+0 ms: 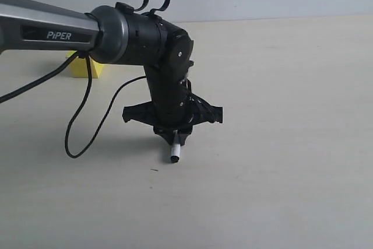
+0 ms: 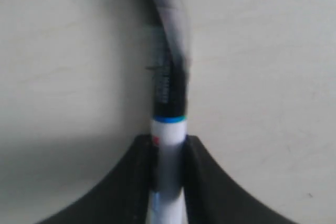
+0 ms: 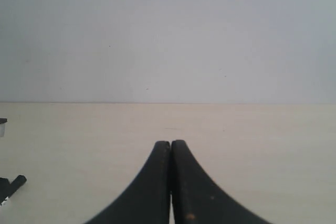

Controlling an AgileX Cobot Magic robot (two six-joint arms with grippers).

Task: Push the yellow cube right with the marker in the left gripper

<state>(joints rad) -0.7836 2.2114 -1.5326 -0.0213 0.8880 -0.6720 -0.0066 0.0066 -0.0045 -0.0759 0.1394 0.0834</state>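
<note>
My left gripper [image 1: 173, 137] points down near the middle of the table, shut on the marker [image 1: 174, 151], whose white barrel and dark end stick out just above the tabletop. The left wrist view shows the marker [image 2: 169, 103] clamped between the black fingers [image 2: 197, 153], its black cap reaching toward the table. The yellow cube [image 1: 83, 68] sits on the table at the far left, partly hidden behind the arm and cables, well away from the marker tip. My right gripper [image 3: 170, 143] is shut on nothing over bare table.
Black cables [image 1: 87, 115] loop down from the left arm [image 1: 52, 30] to the table between the cube and the gripper. A small dark object [image 3: 11, 188] lies at the edge of the right wrist view. A pale wall rises behind the table.
</note>
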